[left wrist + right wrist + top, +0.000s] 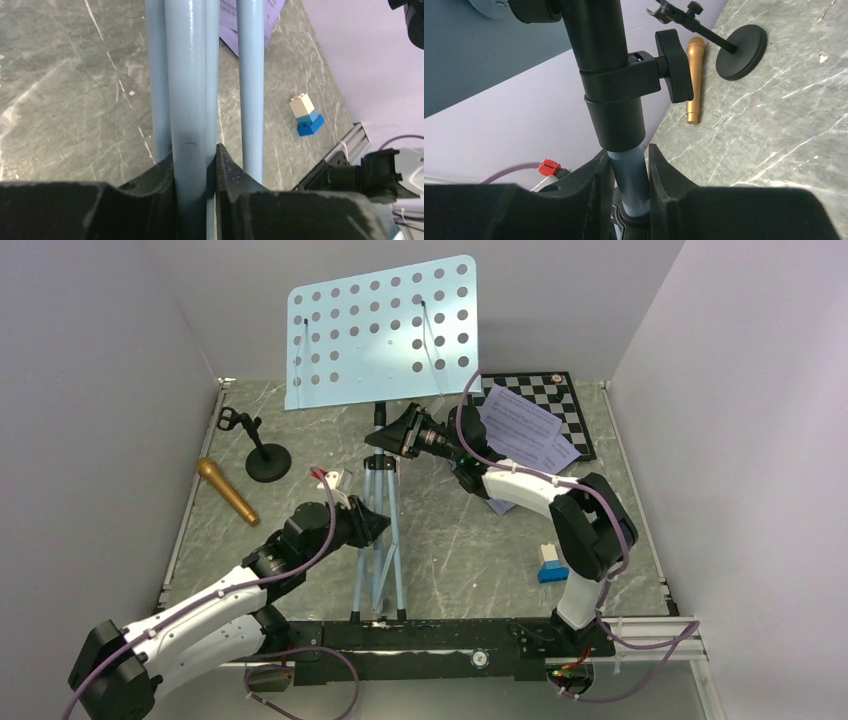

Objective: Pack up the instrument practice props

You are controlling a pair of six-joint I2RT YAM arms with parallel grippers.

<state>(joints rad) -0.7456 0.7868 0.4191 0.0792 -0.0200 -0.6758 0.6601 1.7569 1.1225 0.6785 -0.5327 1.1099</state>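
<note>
At mid-table, the light-blue music stand (380,335) leaned well over, its perforated desk high at the far side and its tripod legs (250,75) drawn in close together.

Grips, as you had them:
- Left gripper (195,150): jaws narrowed onto one pale-blue tube low in the leg bundle, both pads touching it. Whether that tube was a leg or the centre shaft, I could not tell.
- Right gripper (629,150): jaws closed on the blue pole just below the black collar with its knob (674,65).

Other props not yet packed: microphone (227,490) lying at the left, mic stand (265,455) upright just beyond it, sheet-music pages (520,425) far right, partly over the chessboard (560,395). Toy bricks (550,562) sat near right, apart from all of it.

Judgement: the step was collapsing or laying down the stand, early in the task.

Advice for doing it well:
- You needed the lower hold as the anchor, and any push from the upper hand straight along the pole, never sideways.
- The knob looked tight; it probably had to be loosened before the pole would slide.
- The desk made the stand top-heavy, so a tilt had to be slow, with both grips moving together.
- Tilting toward the near side would best have cleared the pages and the mic stand.
</note>
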